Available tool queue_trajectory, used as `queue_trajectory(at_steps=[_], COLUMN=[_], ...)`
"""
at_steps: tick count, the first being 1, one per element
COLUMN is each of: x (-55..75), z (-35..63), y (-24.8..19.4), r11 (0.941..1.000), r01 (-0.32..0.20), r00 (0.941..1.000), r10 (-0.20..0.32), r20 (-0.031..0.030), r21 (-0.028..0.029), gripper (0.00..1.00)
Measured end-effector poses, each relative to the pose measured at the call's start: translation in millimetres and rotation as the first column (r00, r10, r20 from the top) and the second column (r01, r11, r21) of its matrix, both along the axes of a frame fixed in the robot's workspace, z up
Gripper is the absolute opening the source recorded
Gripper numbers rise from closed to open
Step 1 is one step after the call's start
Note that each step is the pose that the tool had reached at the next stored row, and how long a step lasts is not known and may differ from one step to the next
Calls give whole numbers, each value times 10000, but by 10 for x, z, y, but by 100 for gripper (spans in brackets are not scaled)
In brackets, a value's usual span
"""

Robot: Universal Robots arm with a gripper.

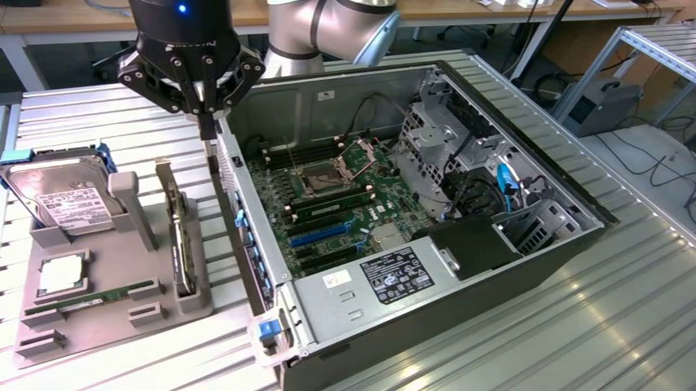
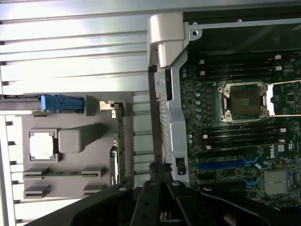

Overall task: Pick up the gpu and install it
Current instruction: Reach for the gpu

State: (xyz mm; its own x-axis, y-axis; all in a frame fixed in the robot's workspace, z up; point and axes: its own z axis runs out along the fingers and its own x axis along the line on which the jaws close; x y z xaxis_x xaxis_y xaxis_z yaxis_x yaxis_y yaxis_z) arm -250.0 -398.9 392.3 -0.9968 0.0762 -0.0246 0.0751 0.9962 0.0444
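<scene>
The gpu (image 1: 182, 243) stands on its long edge in a slot of the grey fixture (image 1: 120, 319), along the fixture side nearest the computer case (image 1: 566, 244). Its silver bracket end points toward the arm. In the wrist view the gpu (image 2: 120, 141) appears edge-on as a thin dark strip at the fixture (image 2: 70, 200) border.

The same fixture carries a hard drive (image 1: 63, 199) standing upright at its far end, a processor chip (image 1: 62, 273) lying flat in a recess, and a memory stick (image 1: 93, 296) lying in a narrow slot.

The end effector (image 1: 205, 124) is closed, fingers pressed together with nothing between them. It hangs pointing down above the gap between the fixture and the case wall, near the bracket end of the gpu and not touching it. In the wrist view the end effector (image 2: 162, 175) lines up with the rear edge of the case.

The case lies on its side, open, on the ribbed metal worktop (image 1: 566, 342). The motherboard (image 1: 337, 213) is exposed, with an open processor socket (image 1: 326, 173) and blue expansion slots (image 1: 315, 236).
</scene>
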Motion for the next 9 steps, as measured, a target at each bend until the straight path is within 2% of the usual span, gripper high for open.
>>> queue_trajectory(at_steps=[9], x=[-24], z=[0], y=[0], r11=[10000], r01=[0], r00=[10000], r10=[0], r20=[-1], r21=[-1], gripper=[11])
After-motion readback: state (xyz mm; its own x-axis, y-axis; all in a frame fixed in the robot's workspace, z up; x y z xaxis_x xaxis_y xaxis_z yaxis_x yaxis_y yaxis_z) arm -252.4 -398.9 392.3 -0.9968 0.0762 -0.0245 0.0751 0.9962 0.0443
